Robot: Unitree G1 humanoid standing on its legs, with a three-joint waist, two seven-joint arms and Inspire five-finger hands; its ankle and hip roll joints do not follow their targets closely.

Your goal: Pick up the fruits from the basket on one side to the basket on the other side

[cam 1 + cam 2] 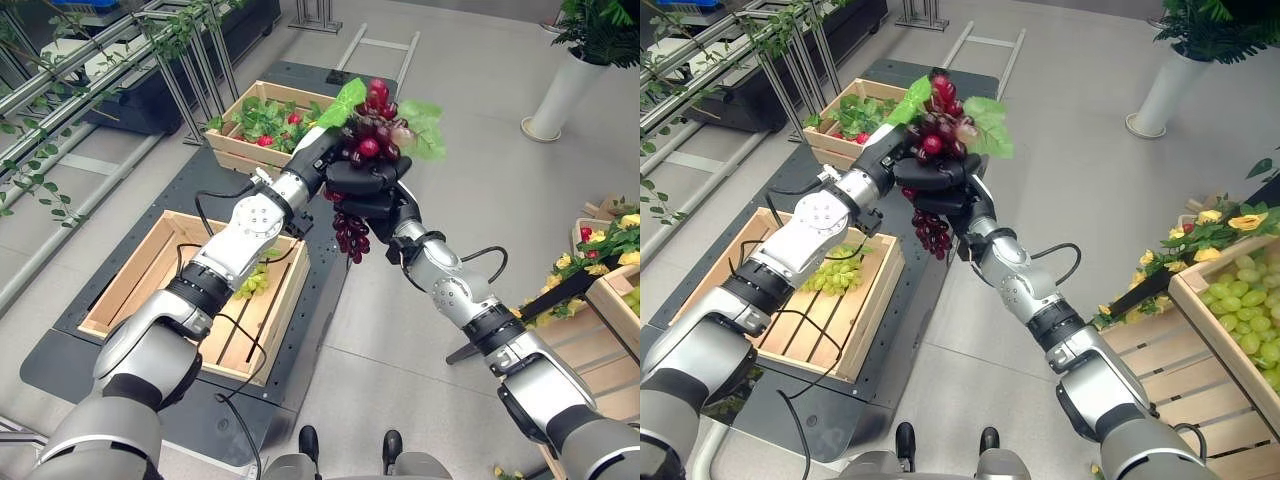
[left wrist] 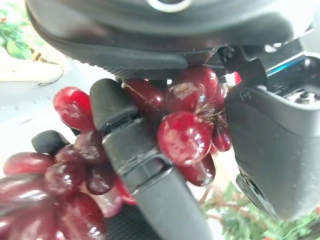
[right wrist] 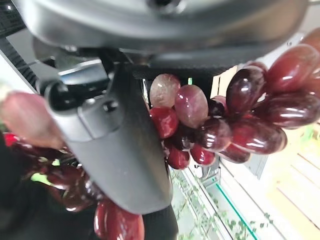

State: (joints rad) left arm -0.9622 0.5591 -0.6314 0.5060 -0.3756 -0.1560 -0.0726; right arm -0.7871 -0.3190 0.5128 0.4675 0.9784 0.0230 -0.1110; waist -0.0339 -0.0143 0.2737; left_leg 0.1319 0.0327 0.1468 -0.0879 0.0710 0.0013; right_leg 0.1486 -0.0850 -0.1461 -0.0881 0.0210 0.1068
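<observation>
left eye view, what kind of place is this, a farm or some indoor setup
Probably an indoor mock-up of a fruit-picking area. Wooden crates sit on a dark platform over a smooth grey floor, leafy vines hang on metal rails, and a potted plant stands nearby. Both robot hands hold red grapes.

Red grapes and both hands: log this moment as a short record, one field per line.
held item: red grape bunch with green leaves, raised in the air between the crates
left hand: fingers curled on the bunch
right hand: cupped under the bunch, fingers curled on it
hanging part: a strand of grapes droops below the hands
near left crate: holds green grapes
far crate: holds leaves and red fruit
right crate: holds green grapes
</observation>
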